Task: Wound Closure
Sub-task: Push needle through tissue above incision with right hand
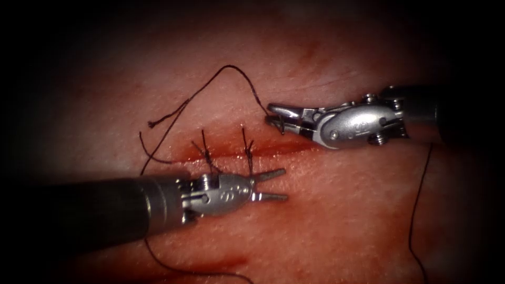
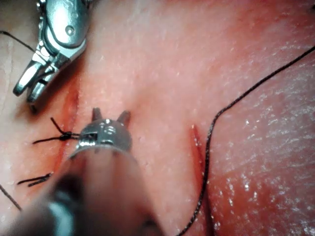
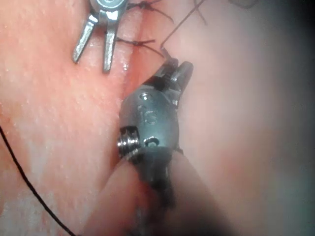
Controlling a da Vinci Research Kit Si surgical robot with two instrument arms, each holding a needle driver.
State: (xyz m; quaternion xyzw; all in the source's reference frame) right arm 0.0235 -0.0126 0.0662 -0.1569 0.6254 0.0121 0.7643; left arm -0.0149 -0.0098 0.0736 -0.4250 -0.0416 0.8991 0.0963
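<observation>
Above cut [image 1: 294,149]: right tool [image 1: 278,117] clamped on thread [image 1: 210,87]; left tool [image 1: 278,184] apart, empty.

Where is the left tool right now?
In the endoscope view the left tool hovers just below the cut, jaws open and empty, beside two tied stitches.

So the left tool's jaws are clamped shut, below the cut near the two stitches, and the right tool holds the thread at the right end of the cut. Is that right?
Not quite: the left tool's jaws are open and hold nothing, as the endoscope view shows. The rest holds: it sits below the cut near the two stitches, and the right tool holds the thread at the cut's right end.
</observation>
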